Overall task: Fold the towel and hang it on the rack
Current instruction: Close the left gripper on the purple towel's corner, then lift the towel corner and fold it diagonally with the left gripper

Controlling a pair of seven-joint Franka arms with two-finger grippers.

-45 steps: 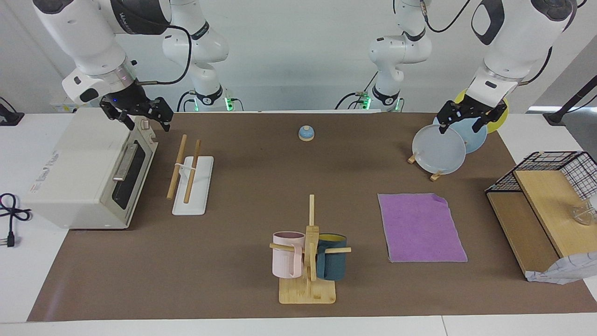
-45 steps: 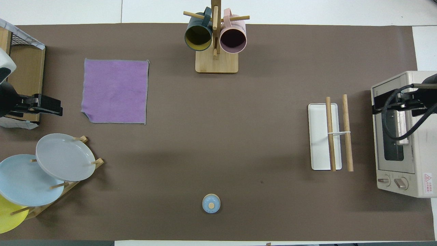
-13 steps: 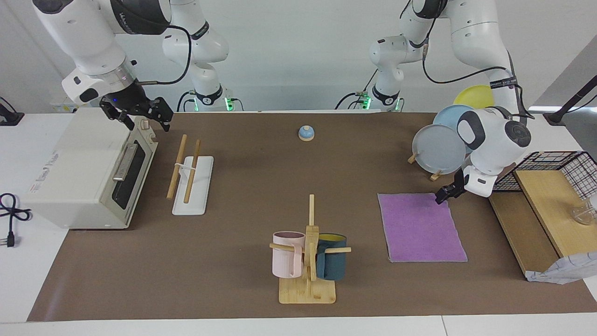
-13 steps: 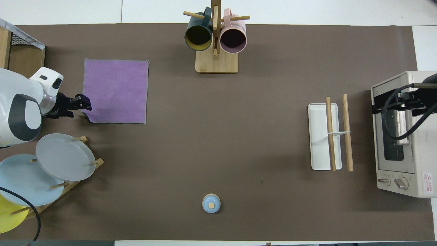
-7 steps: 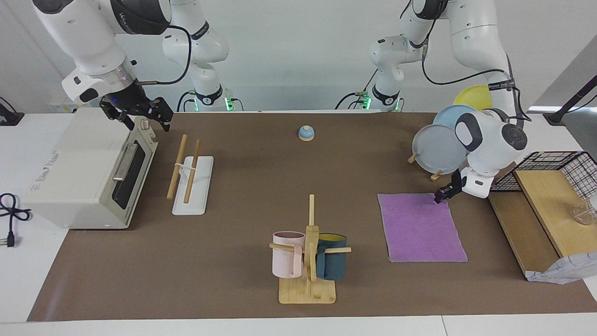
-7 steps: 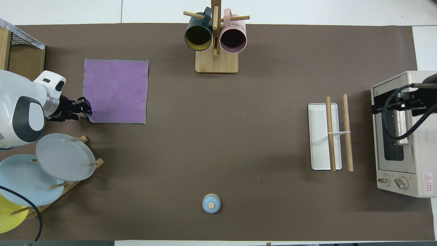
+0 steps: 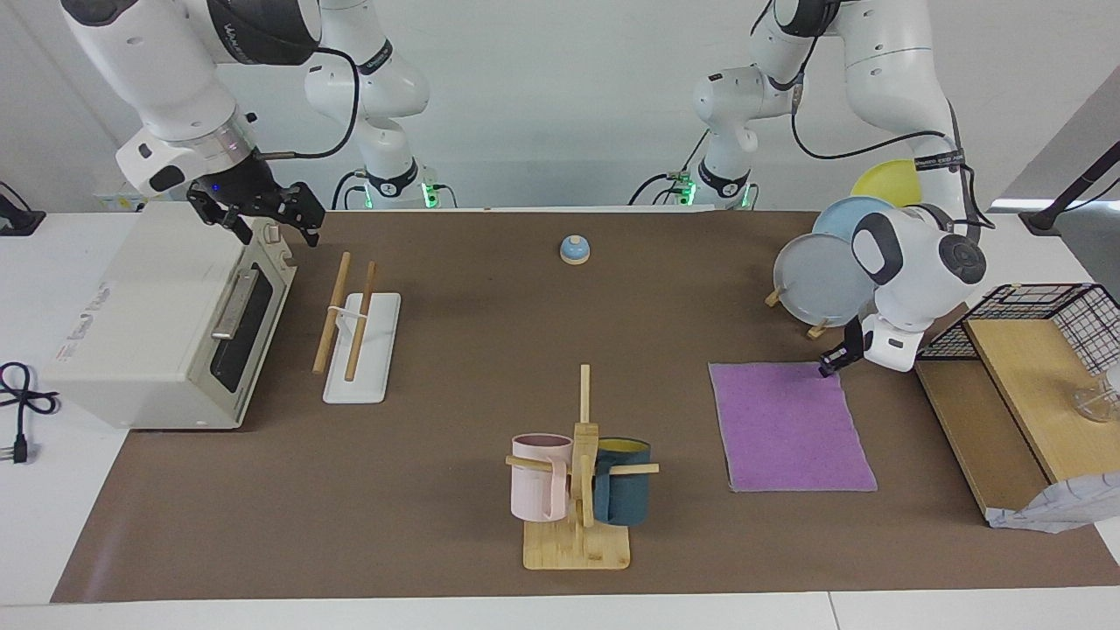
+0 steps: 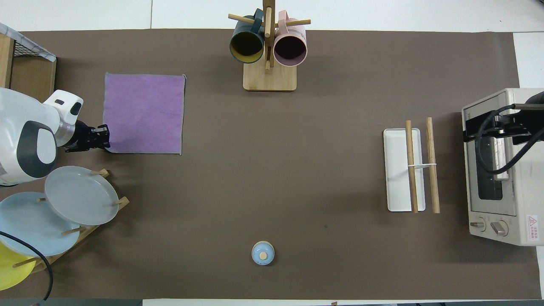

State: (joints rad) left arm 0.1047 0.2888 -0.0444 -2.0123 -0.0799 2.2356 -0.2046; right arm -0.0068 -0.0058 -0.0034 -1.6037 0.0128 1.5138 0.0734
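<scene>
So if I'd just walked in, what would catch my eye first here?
Probably the purple towel, spread flat toward the left arm's end of the table, with the left gripper down at its corner nearest the plates. Next, the mug tree holding a pink and a dark mug, and the white toaster oven at the right arm's end, where the right gripper waits beside the rack.

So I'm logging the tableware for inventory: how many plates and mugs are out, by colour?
Grey plate: 1
Light blue plate: 1
Yellow plate: 1
Pink mug: 1
Dark teal mug: 1
Total: 5, with 3 plates on the wooden plate stand and 2 mugs on the mug tree.
</scene>
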